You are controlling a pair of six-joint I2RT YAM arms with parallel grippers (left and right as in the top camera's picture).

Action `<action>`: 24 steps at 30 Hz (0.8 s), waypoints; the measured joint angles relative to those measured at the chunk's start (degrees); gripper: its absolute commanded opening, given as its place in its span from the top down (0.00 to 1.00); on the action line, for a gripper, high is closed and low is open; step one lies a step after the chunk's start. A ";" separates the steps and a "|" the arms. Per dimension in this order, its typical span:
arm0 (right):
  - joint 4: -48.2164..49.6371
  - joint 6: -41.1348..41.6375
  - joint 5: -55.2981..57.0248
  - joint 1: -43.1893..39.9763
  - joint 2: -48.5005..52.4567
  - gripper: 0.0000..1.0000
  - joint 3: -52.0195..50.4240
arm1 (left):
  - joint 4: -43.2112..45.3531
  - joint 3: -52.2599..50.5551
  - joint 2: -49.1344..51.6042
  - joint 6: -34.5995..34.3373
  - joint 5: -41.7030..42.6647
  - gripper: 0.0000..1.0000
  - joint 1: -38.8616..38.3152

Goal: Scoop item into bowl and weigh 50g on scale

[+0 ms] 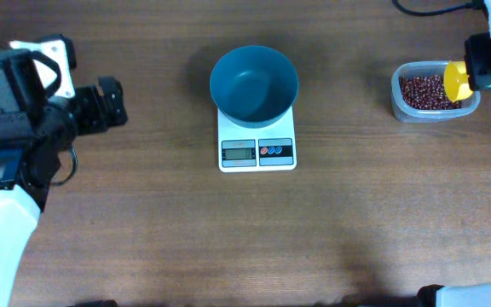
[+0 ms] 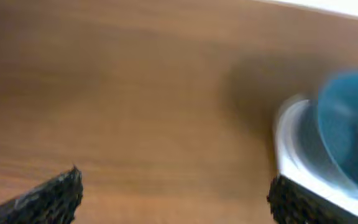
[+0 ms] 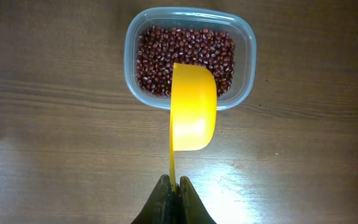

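The blue bowl (image 1: 253,83) stands on the white scale (image 1: 257,152) at the table's middle; both show blurred at the right of the left wrist view, the bowl (image 2: 350,127) on the scale (image 2: 291,134). Dark red-brown beans (image 1: 429,91) fill a clear tub (image 1: 403,107) at the far right, also in the right wrist view (image 3: 185,56). My right gripper (image 3: 174,180) is shut on the handle of a yellow scoop (image 3: 193,109), held over the tub's near edge; the scoop also shows overhead (image 1: 457,79). My left gripper (image 2: 173,196) is open and empty, left of the scale.
The clear tub (image 3: 244,74) sits near the right edge of the wooden table. A black cable (image 1: 424,10) lies at the back right. The left arm's body (image 1: 24,111) fills the table's left side.
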 measured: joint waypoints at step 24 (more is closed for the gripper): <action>5.49 -0.66 -3.26 0.00 0.00 0.96 0.00 | -41.83 28.33 -0.81 40.48 21.14 0.01 -7.98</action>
